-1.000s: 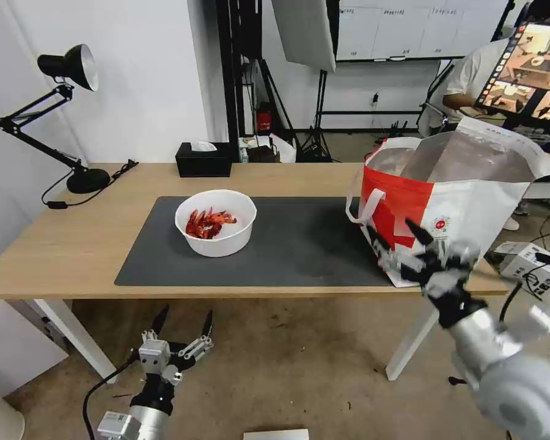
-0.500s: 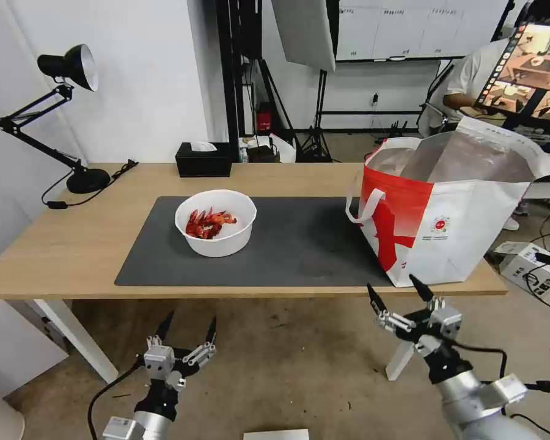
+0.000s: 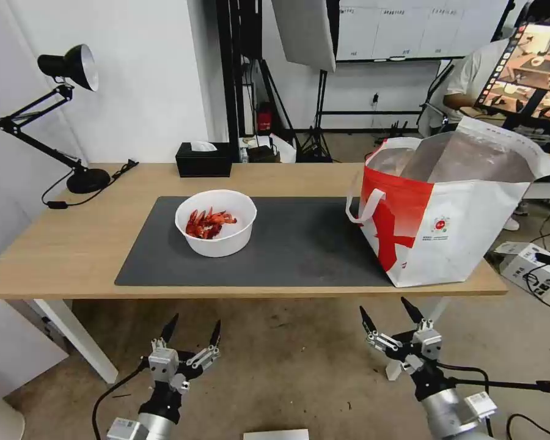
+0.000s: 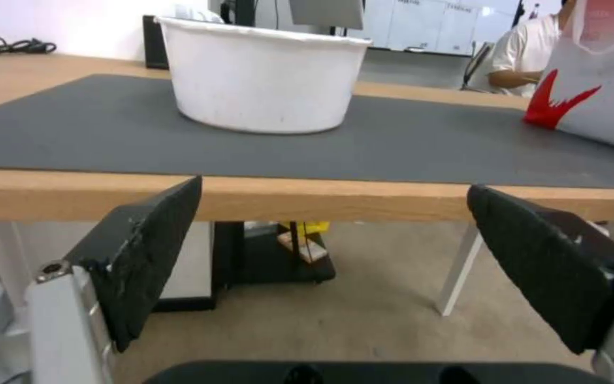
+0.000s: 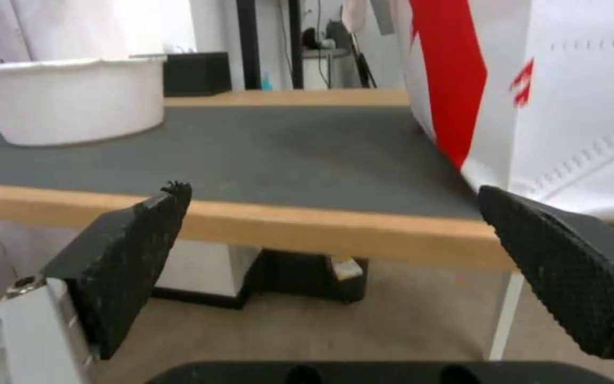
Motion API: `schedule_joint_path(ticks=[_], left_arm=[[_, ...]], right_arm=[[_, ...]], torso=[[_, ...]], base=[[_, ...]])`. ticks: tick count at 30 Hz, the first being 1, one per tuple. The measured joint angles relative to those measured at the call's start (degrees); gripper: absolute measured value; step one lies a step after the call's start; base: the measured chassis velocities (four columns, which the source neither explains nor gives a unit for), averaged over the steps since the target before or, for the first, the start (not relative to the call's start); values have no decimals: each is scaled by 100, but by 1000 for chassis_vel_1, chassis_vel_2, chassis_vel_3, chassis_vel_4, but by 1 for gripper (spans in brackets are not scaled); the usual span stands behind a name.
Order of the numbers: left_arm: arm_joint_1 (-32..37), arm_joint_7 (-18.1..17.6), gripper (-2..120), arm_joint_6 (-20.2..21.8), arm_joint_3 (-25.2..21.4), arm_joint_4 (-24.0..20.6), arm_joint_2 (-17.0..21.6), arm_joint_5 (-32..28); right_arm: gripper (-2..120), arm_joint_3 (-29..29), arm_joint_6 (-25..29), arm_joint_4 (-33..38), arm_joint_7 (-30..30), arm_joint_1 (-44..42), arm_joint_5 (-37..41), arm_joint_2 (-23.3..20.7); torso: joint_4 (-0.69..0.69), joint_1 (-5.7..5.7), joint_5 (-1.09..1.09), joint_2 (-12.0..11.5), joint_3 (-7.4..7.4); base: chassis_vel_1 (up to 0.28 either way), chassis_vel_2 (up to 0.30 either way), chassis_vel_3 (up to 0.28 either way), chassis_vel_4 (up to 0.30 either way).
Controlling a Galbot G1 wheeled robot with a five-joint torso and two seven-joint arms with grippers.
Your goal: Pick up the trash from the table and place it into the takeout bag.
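Since a second ago the right gripper [image 3: 390, 314] has dropped from in front of the takeout bag [image 3: 446, 220] to about table height in front of the edge, jaws spread and empty, while the left gripper [image 3: 192, 327] hangs in front of the near edge too, also spread and empty; the white bowl of crayfish shells [image 3: 216, 222] sits on the dark mat [image 3: 299, 244], well apart from the bag at the right end. From the left wrist, both black fingers [image 4: 147, 256] stand wide apart in front of the table edge, the bowl [image 4: 261, 80] beyond on the mat [image 4: 392, 149]. From the right wrist, its fingers [image 5: 129, 256] are equally wide, with the bag [image 5: 549, 106] close by and the bowl [image 5: 72, 98] farther off.
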Motion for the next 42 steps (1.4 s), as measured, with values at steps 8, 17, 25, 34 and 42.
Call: schedule_joint_path(ticks=[8,17,25,34,42], left_arm=[[-37,-3,100,2,7,29,-19,11],[68,55,100,2,-61,-106,-61,47],[104,96,100,-2,-55,-130,-117,110],[128,98,100,-12,-60,-154,-165,152],[111,94,100,-27,-63,-159,-144,171]], right_arm=[[100,4,-14,-27,101,-31,-146,30],[100,61,-40,87,333,-22,-423,52],[100,63,-40,143,405,-56,-422,72],[100,59,-40,147,409,-59,-411,74],[100,58,-43,149,409,-59,-405,74]], torso=[[0,0,0,0,0],[0,0,0,0,0],[0,0,0,0,0],[0,0,0,0,0],[0,0,0,0,0]], base=[[0,0,0,0],[0,0,0,0],[0,0,0,0],[0,0,0,0],[0,0,0,0]])
